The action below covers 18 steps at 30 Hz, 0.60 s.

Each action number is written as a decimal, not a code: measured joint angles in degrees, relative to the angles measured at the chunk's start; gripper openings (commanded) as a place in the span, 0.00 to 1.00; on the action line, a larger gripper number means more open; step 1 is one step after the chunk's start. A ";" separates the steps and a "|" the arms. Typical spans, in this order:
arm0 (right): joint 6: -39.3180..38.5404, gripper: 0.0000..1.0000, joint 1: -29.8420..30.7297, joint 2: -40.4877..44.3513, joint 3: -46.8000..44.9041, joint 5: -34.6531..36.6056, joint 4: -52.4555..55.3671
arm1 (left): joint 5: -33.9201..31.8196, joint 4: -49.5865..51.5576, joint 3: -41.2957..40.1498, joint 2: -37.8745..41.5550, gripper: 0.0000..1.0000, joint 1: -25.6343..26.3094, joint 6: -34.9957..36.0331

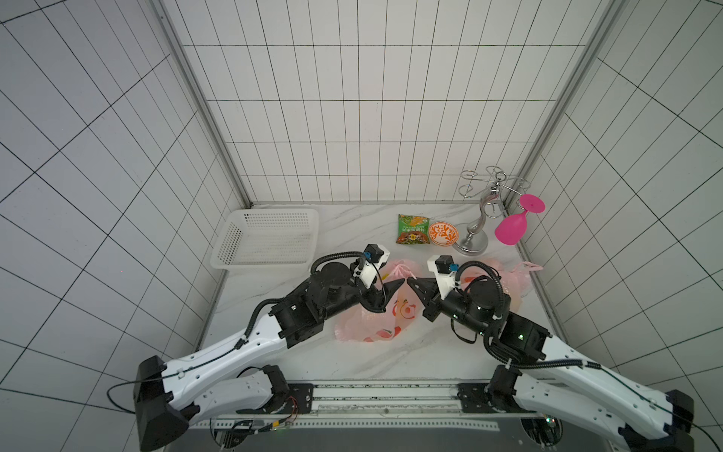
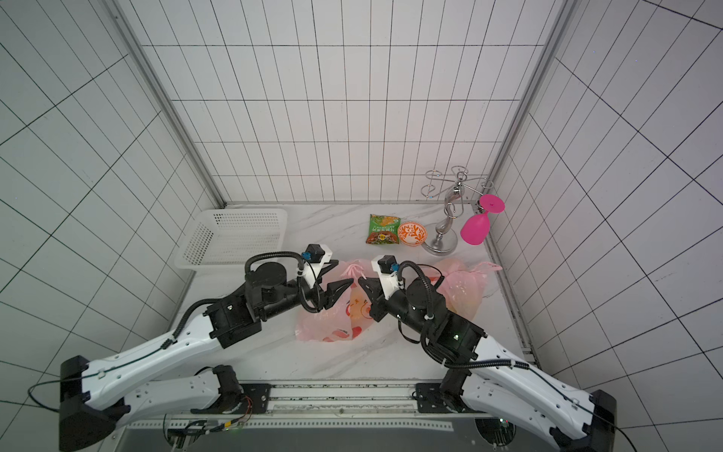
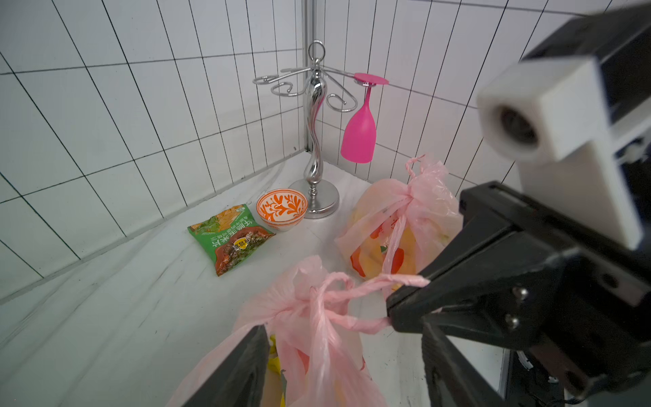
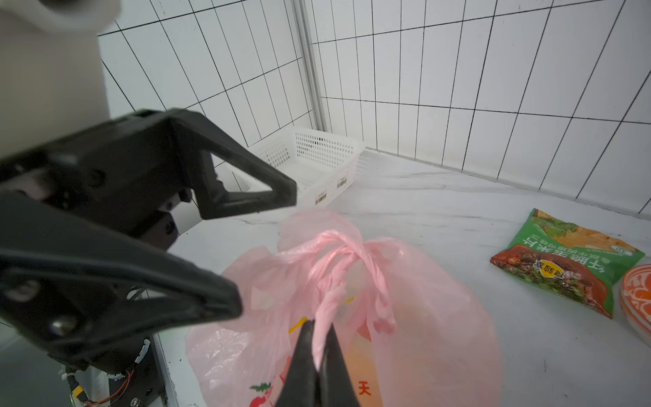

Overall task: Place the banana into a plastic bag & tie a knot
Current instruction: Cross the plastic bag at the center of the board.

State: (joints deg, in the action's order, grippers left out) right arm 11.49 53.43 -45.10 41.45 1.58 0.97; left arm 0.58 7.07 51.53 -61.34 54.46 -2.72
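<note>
On table (image 1: 391, 360), nearer pink bag (image 1: 369, 325), knot (image 1: 399, 271) toward back wall (image 1: 352, 156)

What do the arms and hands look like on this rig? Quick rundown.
Both arms match: left arm and right arm have white shells on the long links, black joints and wrists. Black ribbed cable conduit runs along each wrist. Black triangular fingers on left hand and right hand, white camera mount above.

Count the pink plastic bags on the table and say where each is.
2. The middle bag has its handle pinched by the right gripper. The corner bag sits beside the metal stand. None seem hidden.
</note>
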 measured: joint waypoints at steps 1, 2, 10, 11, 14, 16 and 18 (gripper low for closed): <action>-0.22 0.00 0.00 -0.52 1.05 -0.02 0.35 | -0.24 0.09 -0.02 -0.70 0.72 -0.02 0.55; -0.37 0.00 0.00 -0.96 1.79 -0.04 0.74 | -0.42 0.07 -0.04 -1.27 0.72 -0.02 1.11; -0.68 0.00 -0.13 -2.73 2.43 -0.20 3.58 | -2.58 -2.25 -1.31 -2.75 0.70 0.44 4.44; -0.68 0.00 -0.17 -2.73 2.43 0.13 3.98 | -3.21 -2.58 -1.31 -3.21 0.68 0.61 4.79; -0.61 0.00 -0.28 -2.73 2.43 0.92 4.87 | -5.70 -3.17 -1.31 -4.59 0.65 1.11 5.86; -0.61 0.00 -0.09 -2.73 2.45 -0.57 4.55 | -7.96 -3.85 -1.31 -5.99 0.63 1.09 6.43; -0.55 0.00 0.15 -2.71 2.47 -1.79 4.37 | -9.99 -4.13 -1.31 -6.91 0.62 1.09 6.88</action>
State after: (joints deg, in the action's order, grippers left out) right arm 10.94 53.58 -47.81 43.92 -0.21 5.34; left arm -9.41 2.94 50.22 -68.25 55.55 4.16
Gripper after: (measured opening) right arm 0.048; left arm 0.631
